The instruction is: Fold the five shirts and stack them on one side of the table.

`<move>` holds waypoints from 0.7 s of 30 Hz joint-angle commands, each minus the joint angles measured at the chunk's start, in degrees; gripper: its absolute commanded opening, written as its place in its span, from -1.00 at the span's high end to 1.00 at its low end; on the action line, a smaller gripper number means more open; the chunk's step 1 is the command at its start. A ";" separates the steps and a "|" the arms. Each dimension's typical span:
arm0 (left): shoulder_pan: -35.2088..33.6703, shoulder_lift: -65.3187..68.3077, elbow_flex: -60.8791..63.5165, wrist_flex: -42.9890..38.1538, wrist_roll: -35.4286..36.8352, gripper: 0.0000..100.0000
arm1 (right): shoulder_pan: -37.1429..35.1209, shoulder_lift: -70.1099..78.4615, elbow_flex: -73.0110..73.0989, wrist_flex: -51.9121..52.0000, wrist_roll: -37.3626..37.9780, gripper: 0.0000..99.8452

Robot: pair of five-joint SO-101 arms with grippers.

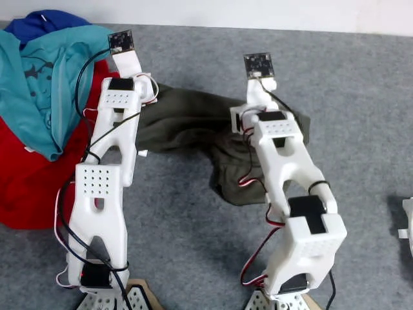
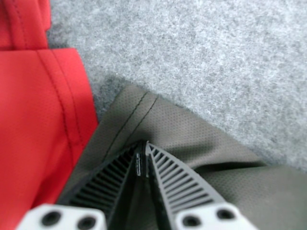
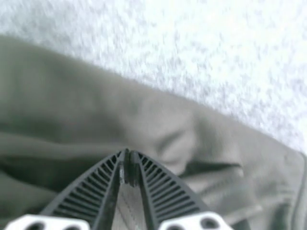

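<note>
The olive shirt (image 1: pixel 187 119) lies crumpled in the middle of the table (image 1: pixel 361 97), stretched sideways between the two arms, with a bunched part trailing toward the near edge beside the right arm. The left fingers (image 2: pixel 170 175) are pressed together and pinch the olive shirt close to a stitched hem at its left end, just beside the red shirt (image 2: pixel 33 120). The right fingers (image 3: pixel 156 184) are also pressed together, pinching a fold of the olive shirt near its right end, where the cloth is wrinkled and the bare table shows just beyond its edge. The red shirt spreads flat along the table's left edge and touches the olive shirt. The teal shirt (image 1: pixel 45 84) lies on the red one toward the far left corner, and the blue shirt (image 1: pixel 45 22) sits bunched at that corner, partly under the teal shirt.
</note>
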 commanded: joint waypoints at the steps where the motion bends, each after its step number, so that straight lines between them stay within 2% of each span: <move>1: -1.19 0.13 -1.01 -0.70 0.09 0.98 | -1.19 2.15 -3.47 -4.62 0.35 0.98; 4: -1.19 0.13 -1.01 -0.70 0.09 0.98 | -1.63 4.00 -3.65 -4.70 3.08 0.98; 8: -1.19 0.13 -1.01 -0.70 0.09 0.98 | 0.66 -4.79 -1.98 -0.84 -0.79 0.98; 11: -1.19 0.13 -1.01 -0.70 0.09 0.98 | 3.21 -16.22 7.25 -2.51 -5.01 0.98; 16: -1.19 0.13 -1.01 -0.62 0.09 0.98 | 2.42 -33.36 32.84 -14.55 -1.05 0.98; 21: -1.36 0.13 -1.01 -0.62 0.09 0.98 | 1.71 -39.25 40.75 -11.74 -0.62 0.98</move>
